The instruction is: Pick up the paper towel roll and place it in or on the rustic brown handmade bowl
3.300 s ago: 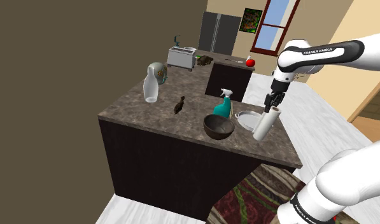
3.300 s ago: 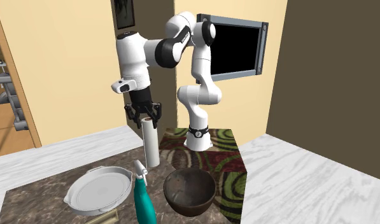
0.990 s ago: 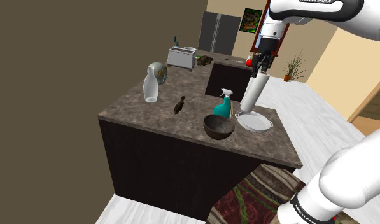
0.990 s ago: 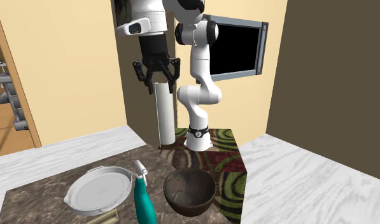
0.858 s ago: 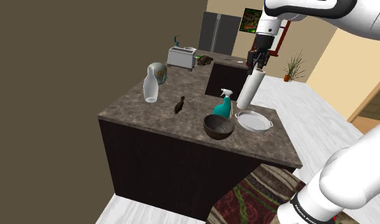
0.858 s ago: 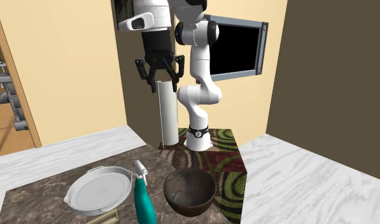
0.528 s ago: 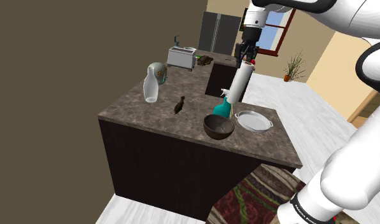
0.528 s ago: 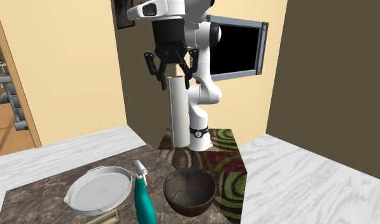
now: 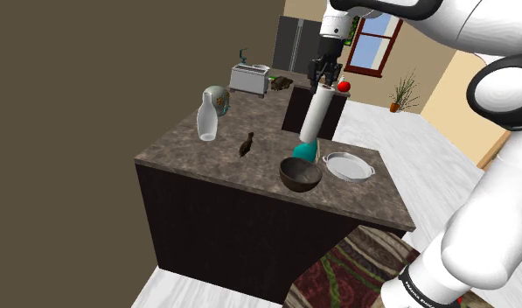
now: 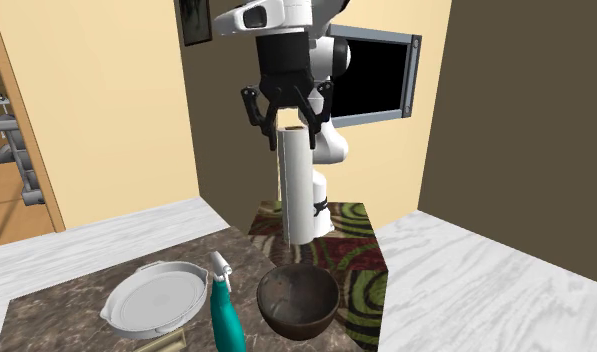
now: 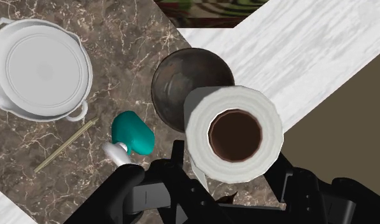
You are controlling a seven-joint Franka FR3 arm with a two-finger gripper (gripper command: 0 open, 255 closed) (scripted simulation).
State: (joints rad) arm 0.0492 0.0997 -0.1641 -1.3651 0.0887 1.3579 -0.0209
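Since half a second ago the paper towel roll (image 10: pixel 298 190) has travelled further toward the second exterior view's right, and now I see it hanging upright in the air with its lower end just above the dark brown bowl (image 10: pixel 298 300). I read the gripper (image 10: pixel 290 127) as pinching the roll's top end, a finger on either side. Looking down along the hand, the roll's brown core faces me and the roll overlaps one side of the bowl. On the marble counter (image 9: pixel 206 149), a teal spray bottle (image 10: pixel 224 312) stands just beside the bowl, and a white shallow dish (image 10: pixel 154 297) sits beyond the bottle.
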